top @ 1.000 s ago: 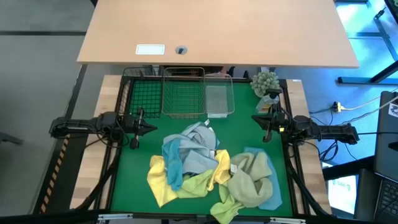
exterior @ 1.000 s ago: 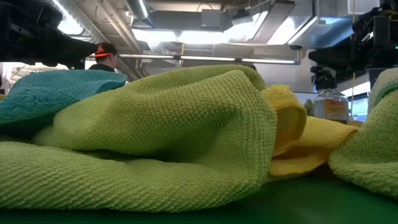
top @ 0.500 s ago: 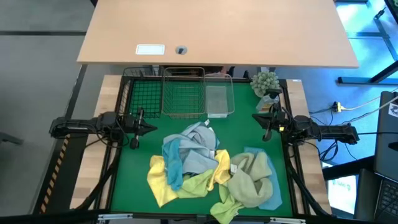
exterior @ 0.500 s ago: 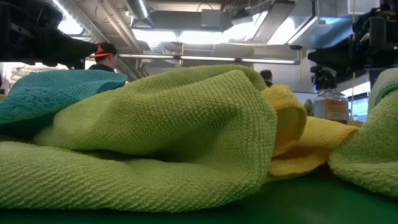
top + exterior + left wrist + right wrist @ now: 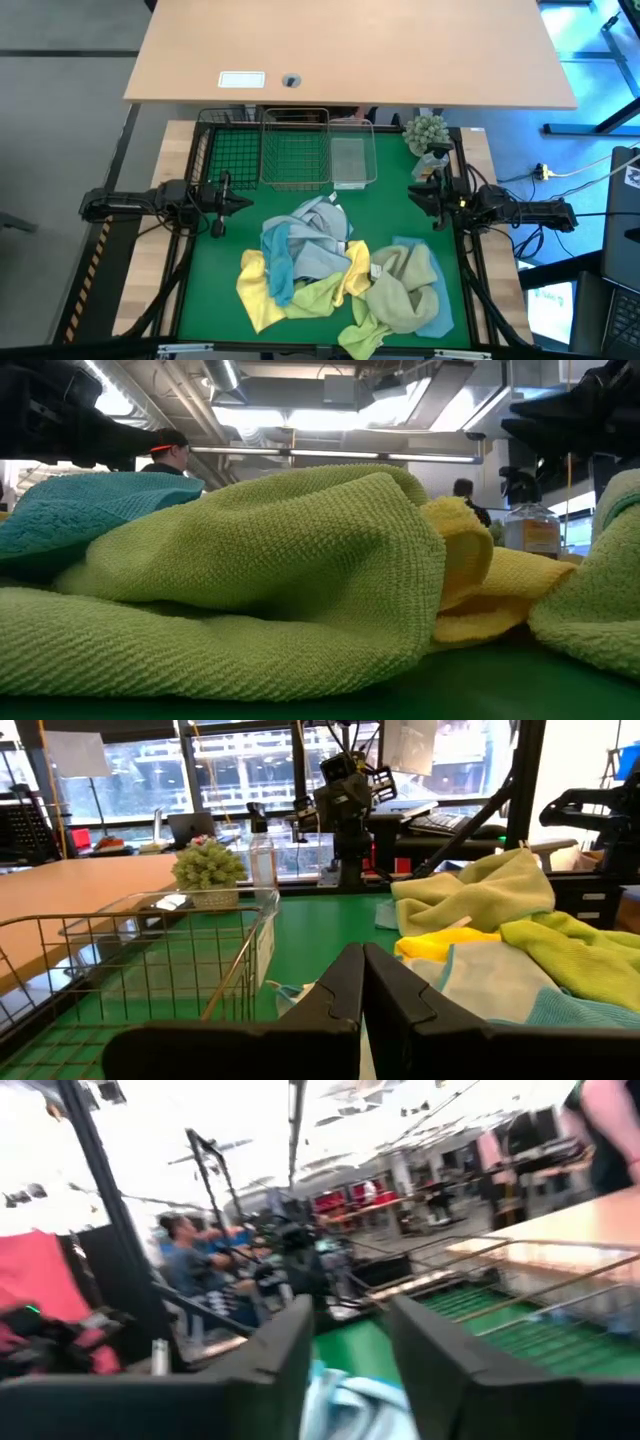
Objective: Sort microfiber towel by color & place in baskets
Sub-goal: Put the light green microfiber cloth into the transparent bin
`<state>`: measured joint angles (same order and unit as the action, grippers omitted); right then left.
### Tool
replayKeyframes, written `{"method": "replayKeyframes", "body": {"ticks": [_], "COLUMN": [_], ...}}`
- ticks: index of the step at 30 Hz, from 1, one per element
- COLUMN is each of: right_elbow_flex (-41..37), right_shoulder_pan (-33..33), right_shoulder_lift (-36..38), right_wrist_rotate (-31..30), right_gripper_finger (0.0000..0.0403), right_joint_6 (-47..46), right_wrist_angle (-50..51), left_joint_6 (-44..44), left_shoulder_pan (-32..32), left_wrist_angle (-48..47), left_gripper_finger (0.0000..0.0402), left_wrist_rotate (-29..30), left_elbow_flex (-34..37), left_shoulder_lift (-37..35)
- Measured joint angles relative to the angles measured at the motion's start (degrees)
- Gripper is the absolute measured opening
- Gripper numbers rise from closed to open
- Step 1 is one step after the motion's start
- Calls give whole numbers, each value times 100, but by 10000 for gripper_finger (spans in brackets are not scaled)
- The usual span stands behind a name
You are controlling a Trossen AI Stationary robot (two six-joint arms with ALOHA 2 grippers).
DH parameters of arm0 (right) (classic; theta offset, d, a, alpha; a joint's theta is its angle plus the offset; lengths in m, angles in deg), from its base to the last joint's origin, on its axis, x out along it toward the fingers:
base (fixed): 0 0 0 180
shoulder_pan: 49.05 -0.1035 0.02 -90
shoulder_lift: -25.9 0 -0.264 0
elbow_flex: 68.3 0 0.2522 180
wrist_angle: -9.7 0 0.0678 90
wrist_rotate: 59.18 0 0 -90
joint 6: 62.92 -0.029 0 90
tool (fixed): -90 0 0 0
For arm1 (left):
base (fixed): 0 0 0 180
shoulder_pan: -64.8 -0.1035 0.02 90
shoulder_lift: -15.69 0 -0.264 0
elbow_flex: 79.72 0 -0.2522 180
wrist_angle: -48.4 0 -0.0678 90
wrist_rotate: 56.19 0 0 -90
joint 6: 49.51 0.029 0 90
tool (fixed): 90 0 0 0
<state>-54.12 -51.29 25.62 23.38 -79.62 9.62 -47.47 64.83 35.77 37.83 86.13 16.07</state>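
Observation:
The microfiber towels lie in a crumpled heap on the green mat near the table's front edge. They are light blue-grey (image 5: pixel 318 232), teal (image 5: pixel 280 268), yellow (image 5: pixel 256 296) and pale green (image 5: pixel 402 288). Three baskets stand in a row at the far edge: black mesh (image 5: pixel 226 152), silver mesh (image 5: pixel 296 150) and clear plastic (image 5: pixel 351 160). My left gripper (image 5: pixel 243 205) hovers shut at the left, clear of the heap, with its fingers (image 5: pixel 362 982) closed together. My right gripper (image 5: pixel 420 193) hovers open at the right with nothing between its fingers (image 5: pixel 290 1350).
A small potted plant (image 5: pixel 428 132) stands at the far right corner, close to my right gripper. A wooden desk (image 5: pixel 350 50) lies beyond the baskets. Bare mat (image 5: pixel 385 215) shows between the baskets and the heap. People (image 5: pixel 168 448) stand in the room behind.
My right gripper has opened its fingers and shifted slightly at its place by the table's right edge. The towels lie as before.

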Motion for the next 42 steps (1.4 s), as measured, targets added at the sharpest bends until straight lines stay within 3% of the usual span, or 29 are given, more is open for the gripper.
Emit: {"method": "replayKeyframes", "body": {"ticks": [4,7,12,19,31,42], "right_elbow_flex": [208,488,1065,2436,4515,4774], "right_shoulder_pan": [0,0,0,0,-5,-99], "right_shoulder_lift": [-59,-287,-1001,-2420,-5084,-6692], "right_wrist_rotate": [298,466,644,860,2880,4502], "right_gripper_finger": [202,221,220,210,209,209], "right_joint_6": [-256,-236,1,50,46,58], "right_wrist_angle": [39,39,358,1997,4007,4233], "left_joint_6": [0,-2,-48,-481,-492,-492], "left_shoulder_pan": [0,0,-1,-1,-1,-2], "left_wrist_angle": [0,0,0,2,5,5], "left_gripper_finger": [0,0,0,0,0,0], "left_wrist_rotate": [0,0,0,0,-1,-2], "left_elbow_flex": [0,0,0,0,0,0], "left_shoulder_lift": [-1,-2,-1,-2,-2,-1]}}
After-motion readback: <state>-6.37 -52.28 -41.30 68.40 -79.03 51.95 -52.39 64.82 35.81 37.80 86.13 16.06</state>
